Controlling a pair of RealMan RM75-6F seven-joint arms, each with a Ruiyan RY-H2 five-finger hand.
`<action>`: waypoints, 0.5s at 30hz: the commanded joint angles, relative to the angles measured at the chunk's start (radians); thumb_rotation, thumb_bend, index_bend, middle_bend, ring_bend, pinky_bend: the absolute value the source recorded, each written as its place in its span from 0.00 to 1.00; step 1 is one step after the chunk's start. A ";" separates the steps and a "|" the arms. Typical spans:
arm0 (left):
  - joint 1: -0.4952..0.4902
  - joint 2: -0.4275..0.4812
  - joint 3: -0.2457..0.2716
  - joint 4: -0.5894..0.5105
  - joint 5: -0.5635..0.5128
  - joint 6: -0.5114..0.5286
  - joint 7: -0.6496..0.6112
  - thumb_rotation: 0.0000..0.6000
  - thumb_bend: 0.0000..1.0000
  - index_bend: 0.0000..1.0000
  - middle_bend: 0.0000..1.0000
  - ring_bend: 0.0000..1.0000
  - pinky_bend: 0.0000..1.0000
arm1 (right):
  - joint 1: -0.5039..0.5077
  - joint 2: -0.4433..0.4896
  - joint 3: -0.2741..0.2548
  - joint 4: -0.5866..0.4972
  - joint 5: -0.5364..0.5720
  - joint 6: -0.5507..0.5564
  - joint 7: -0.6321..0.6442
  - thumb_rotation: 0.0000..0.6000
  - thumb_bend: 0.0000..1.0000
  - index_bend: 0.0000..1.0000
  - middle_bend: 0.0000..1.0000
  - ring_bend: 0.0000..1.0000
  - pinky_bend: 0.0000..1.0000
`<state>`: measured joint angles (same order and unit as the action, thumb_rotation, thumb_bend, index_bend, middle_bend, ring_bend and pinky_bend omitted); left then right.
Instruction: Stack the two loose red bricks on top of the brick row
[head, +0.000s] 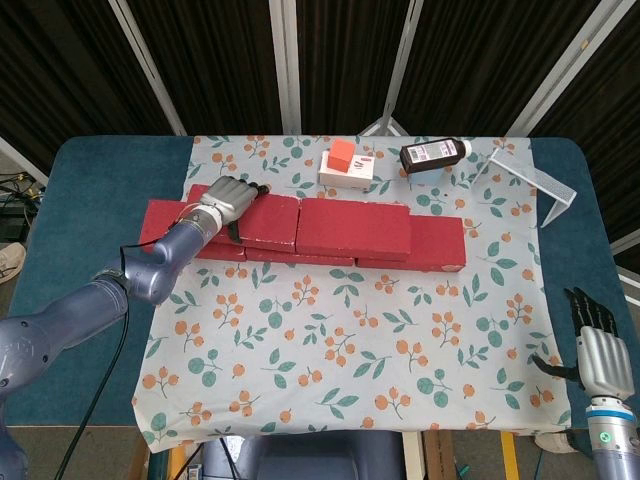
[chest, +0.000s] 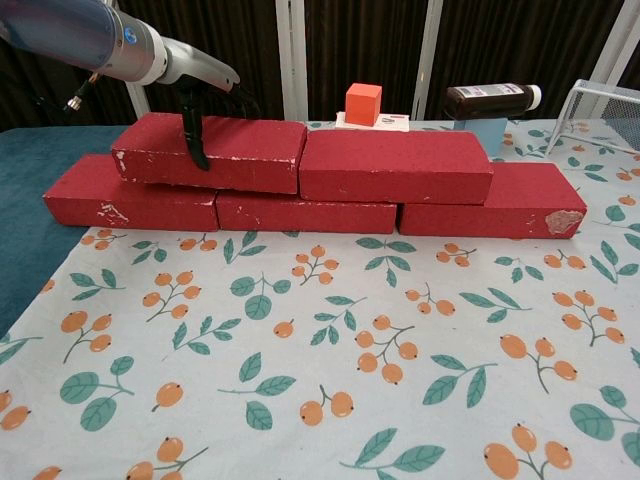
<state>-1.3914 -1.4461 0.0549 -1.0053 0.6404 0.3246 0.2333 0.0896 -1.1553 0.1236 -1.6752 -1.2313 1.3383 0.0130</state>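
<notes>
While left hand (head: 229, 196) grips, upper-left brick (chest: 235, 152) beneath

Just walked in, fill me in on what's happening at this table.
The robot is stacking red bricks. Its left hand grips the upper left brick, which sits on the bottom brick row and now butts against the upper right brick. Both loose bricks are on top of the row, though the left hand has not let go. The right hand hangs idle and open near the table's front right corner.

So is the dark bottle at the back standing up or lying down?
Lying down: the dark bottle rests on its side, white cap pointing right.
</notes>
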 joint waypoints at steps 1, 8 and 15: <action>-0.007 -0.002 0.007 -0.003 -0.006 0.003 0.002 1.00 0.06 0.33 0.28 0.19 0.21 | -0.001 0.001 0.000 0.001 0.000 0.000 0.003 1.00 0.05 0.00 0.01 0.00 0.00; -0.031 0.001 0.041 -0.020 -0.042 0.016 0.012 1.00 0.06 0.33 0.28 0.19 0.21 | -0.002 0.002 0.001 0.002 -0.003 0.000 0.011 1.00 0.05 0.00 0.01 0.00 0.00; -0.048 0.007 0.076 -0.038 -0.094 0.046 0.029 1.00 0.06 0.33 0.28 0.19 0.21 | -0.002 0.003 0.000 0.005 -0.007 -0.002 0.016 1.00 0.05 0.00 0.01 0.00 0.00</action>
<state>-1.4360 -1.4406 0.1246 -1.0401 0.5546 0.3647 0.2579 0.0871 -1.1523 0.1236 -1.6705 -1.2379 1.3362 0.0292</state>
